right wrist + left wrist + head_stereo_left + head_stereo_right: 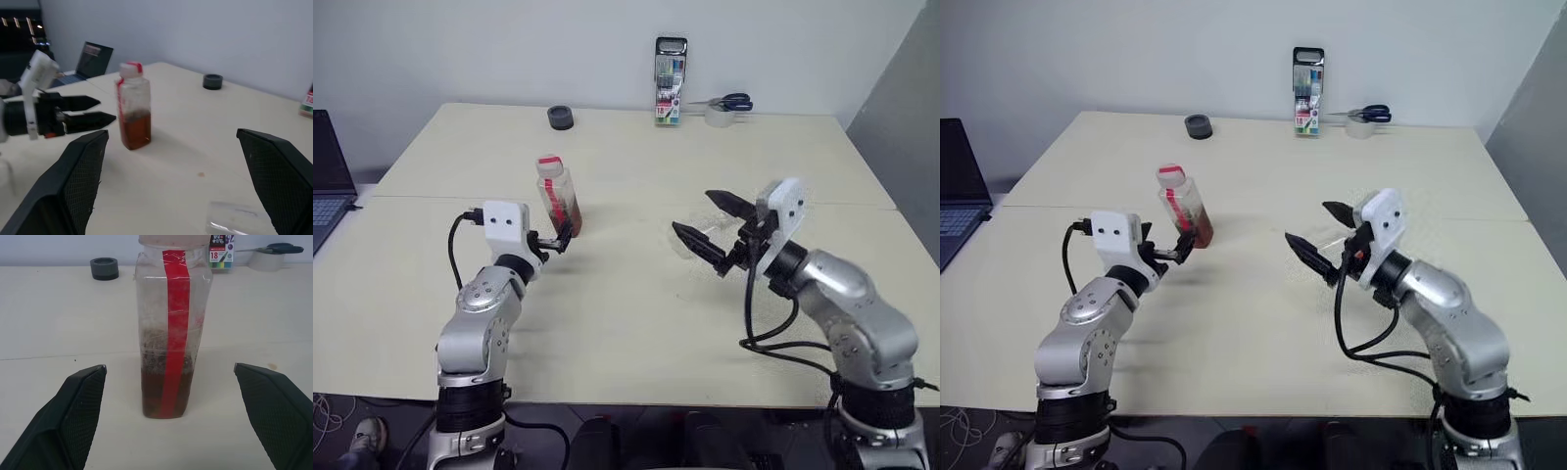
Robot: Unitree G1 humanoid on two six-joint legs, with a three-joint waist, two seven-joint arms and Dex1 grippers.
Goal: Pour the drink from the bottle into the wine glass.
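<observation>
Nearest the camera, at lower left of the head view, the left gripper (558, 238) has its jaws spread wide, holding nothing. The bottle (558, 197) stands upright on the table (626, 323) directly ahead of those jaws, centred on the gap between them but not yet between the fingers (80, 396); its long axis is vertical, cap on, with the drink (164, 391) filling only the lower part. So the left arm looks clearly nearer, and a straight push forward would likely bring the jaws around the bottle's body.

At centre right, the right gripper (713, 227) is raised above the table, jaws also wide apart and empty, pointing towards the frame's left. The wine glass (697, 238) shows faintly just behind those fingertips; I cannot tell whether it is upright or tipped, nor whether anything touches it.

Farther out, along the table's far edge at the top of the frame, lie a dark round object (561, 117), a marker pack (670, 80), scissors (729, 102) and a tape roll (719, 116). A laptop (328, 181) sits at the left edge.
</observation>
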